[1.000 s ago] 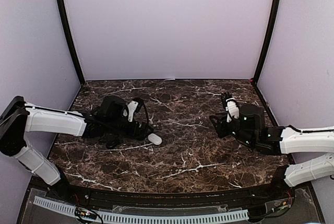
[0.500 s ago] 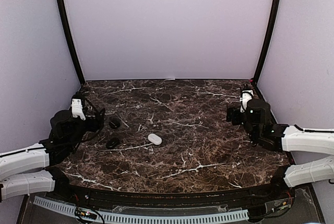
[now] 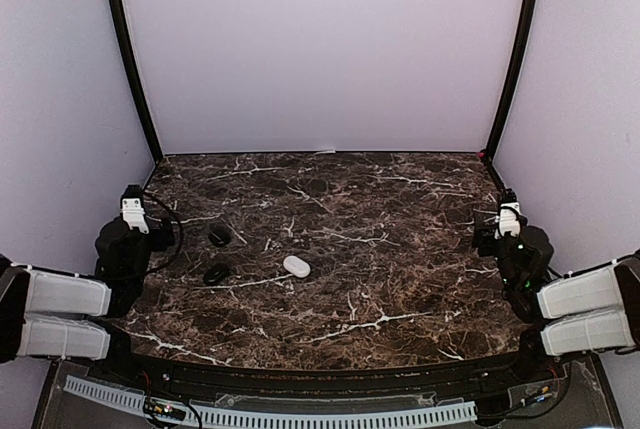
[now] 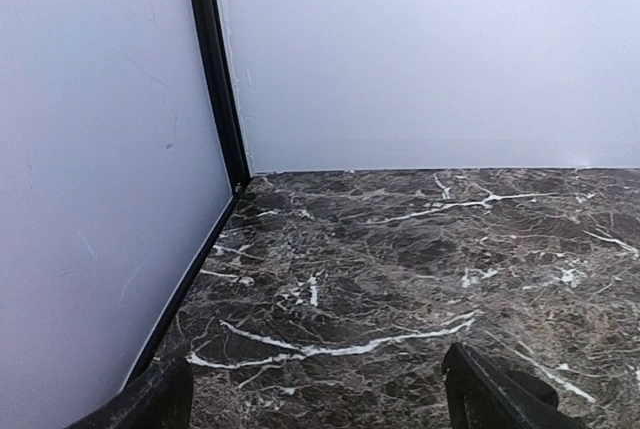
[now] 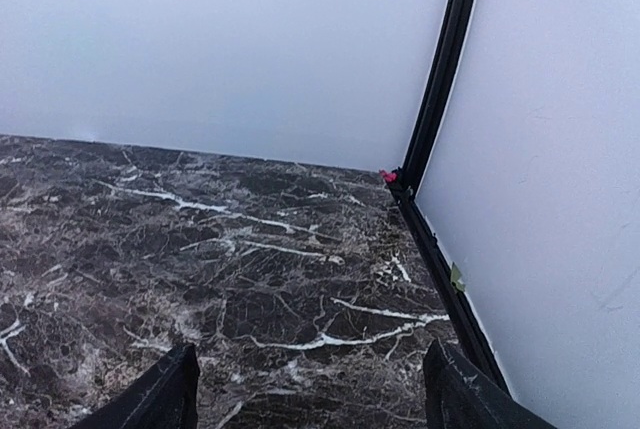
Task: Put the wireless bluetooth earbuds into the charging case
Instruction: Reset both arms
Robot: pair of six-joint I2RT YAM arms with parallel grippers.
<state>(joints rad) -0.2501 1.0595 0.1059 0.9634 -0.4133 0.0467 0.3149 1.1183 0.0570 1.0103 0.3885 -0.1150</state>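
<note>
Dark marble counter (image 3: 400, 279) with white veins, pale lilac walls (image 3: 320, 49) on three sides.

Starting at the left edge: your left gripper (image 4: 320, 399) sits low there, about halfway back. Its fingers (image 4: 500, 399) are spread wide with nothing between them, and its camera faces the back-left corner.

Just in from that edge are two small dark ovals, a back black case (image 3: 219, 236) and a front black case (image 3: 215, 274), close together but not touching. A bit further right, left of centre and toward the near edge, is a white case (image 3: 296, 266). I'm calling them cases from their size, and from above I can't tell whether the lids are up or down.

I can't see any loose earbuds on the counter. They could be inside the cases, but that's too small to tell.

At the right edge, your right gripper (image 5: 312, 389) sits the same way: fingers apart, holding nothing, facing the back-right corner.

If you do go for a bud, expect it to be featherweight, hard and slick, so it'll probably squirt out of a sloppy pinch. I'd grab it across the fat part of the body. The case looks light enough to skate on that polished stone, so pin it by its long sides with the other hand.
</note>
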